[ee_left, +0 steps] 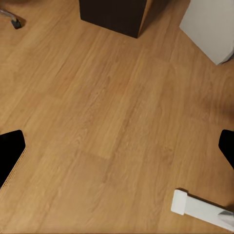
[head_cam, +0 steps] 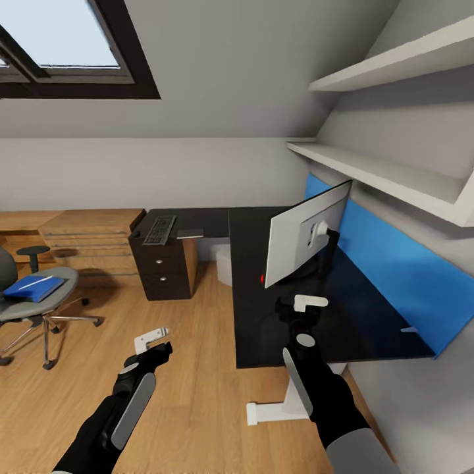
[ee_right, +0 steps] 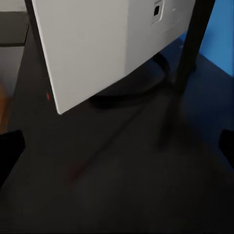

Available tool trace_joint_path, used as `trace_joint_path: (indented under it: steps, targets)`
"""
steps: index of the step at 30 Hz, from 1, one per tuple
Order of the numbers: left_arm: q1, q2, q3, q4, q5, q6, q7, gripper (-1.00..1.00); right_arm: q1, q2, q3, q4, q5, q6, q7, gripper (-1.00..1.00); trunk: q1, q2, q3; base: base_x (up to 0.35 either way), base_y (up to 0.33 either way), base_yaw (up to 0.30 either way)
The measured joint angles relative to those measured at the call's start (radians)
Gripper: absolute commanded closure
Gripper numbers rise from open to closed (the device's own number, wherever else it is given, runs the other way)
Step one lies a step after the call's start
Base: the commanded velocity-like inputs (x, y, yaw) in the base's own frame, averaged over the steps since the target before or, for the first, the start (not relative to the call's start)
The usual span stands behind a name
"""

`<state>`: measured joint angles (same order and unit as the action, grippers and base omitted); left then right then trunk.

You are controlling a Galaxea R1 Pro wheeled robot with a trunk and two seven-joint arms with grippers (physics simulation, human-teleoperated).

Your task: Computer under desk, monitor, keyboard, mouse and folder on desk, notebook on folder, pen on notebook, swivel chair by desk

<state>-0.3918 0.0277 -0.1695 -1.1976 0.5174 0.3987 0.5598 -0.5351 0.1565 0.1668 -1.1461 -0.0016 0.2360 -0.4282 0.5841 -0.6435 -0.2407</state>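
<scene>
The monitor (head_cam: 306, 234) stands on the black desk (head_cam: 257, 329) with its white back (ee_right: 97, 48) turned toward me and a red light at its lower corner. My right gripper (head_cam: 304, 309) hovers open over the desk top (ee_right: 117, 195), just short of the monitor's stand. My left gripper (head_cam: 153, 342) hangs open over the wood floor (ee_left: 117, 122). The keyboard (head_cam: 159, 230) lies on the desk's far left wing. The blue folder (head_cam: 31, 288) rests on the swivel chair (head_cam: 39, 309) at the left, with the white pen (head_cam: 41, 281) on top. The pale computer (head_cam: 224, 263) (ee_left: 209, 29) sits under the desk.
A dark drawer unit (head_cam: 161, 266) stands under the desk's left wing, and a flat grey item (head_cam: 189, 233) lies beside the keyboard. Light-wood cabinets (head_cam: 92, 240) line the back wall. White shelves (head_cam: 395, 178) overhang the desk's blue panel (head_cam: 395, 263). The desk's white foot (head_cam: 276, 411) (ee_left: 195, 207) lies on the floor.
</scene>
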Motion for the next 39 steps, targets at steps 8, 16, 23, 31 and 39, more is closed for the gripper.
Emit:
trace_joint_path:
  steps: [8, 16, 23, 31, 39]
  targets:
    - [0.0, -0.001, 0.0, 0.001, -0.001, -0.001, 0.001, -1.0, 0.007, -0.003, 0.029, -0.003, 0.003, -0.027, -0.042, -1.0, -0.001, 0.0, 0.0, -0.054, 0.295, 0.0]
    - [0.0, -0.001, -0.002, 0.006, -0.001, -0.001, 0.0, -1.0, 0.009, -0.003, 0.031, -0.002, 0.002, -0.093, -0.126, -1.0, 0.0, 0.0, 0.0, 0.193, 0.105, 0.0]
    - [0.0, -0.001, -0.002, 0.012, -0.001, 0.0, -0.002, -1.0, 0.019, -0.003, 0.035, -0.001, 0.03, -0.14, -0.153, -1.0, 0.0, 0.0, 0.0, 0.042, 0.013, 0.0]
    - [0.0, -0.001, -0.002, 0.013, -0.001, 0.0, -0.006, -1.0, 0.032, -0.003, 0.04, 0.003, 0.106, -0.183, -0.161, -1.0, -0.001, 0.0, 0.0, 0.207, 0.002, 0.0]
    - [0.0, -0.001, -0.002, 0.013, -0.001, -0.001, -0.003, -1.0, 0.035, -0.003, 0.041, 0.004, 0.125, -0.193, -0.162, -1.0, 0.0, 0.0, 0.0, 0.137, 0.0, 0.0]
